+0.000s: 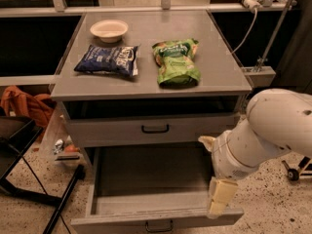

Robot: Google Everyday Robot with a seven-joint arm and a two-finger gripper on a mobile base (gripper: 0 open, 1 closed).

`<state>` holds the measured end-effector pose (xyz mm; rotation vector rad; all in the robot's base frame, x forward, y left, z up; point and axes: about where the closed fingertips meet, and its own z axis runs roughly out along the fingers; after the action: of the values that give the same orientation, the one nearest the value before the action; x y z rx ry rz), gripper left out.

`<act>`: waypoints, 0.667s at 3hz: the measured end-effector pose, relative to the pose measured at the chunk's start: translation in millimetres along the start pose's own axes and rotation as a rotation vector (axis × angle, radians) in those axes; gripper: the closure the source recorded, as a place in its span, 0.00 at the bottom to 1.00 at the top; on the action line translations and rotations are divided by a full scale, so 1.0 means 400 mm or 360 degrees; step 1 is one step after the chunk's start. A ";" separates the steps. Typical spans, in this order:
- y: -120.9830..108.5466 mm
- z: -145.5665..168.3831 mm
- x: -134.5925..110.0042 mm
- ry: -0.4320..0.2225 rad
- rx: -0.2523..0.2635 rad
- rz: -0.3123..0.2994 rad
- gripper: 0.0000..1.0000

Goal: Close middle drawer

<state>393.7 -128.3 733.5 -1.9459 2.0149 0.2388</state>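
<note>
The claw [219, 199], spread fully open, is hovering at the open middle drawer's [126, 221] front right corner, seemingly lining up a push; next, the front needs driving straight inward.

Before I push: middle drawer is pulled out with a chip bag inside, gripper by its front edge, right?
No. The camera view shows the middle drawer pulled out, gripper by its front edge, but empty; the blue bag and green bag lie on the cabinet top.
</note>
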 end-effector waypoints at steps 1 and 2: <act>0.024 0.101 0.048 -0.0007 -0.0116 0.0004 0.00; 0.088 0.253 0.111 -0.0109 -0.0291 0.0048 0.19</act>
<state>370.3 -133.5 619.8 -1.9847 2.0422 0.5064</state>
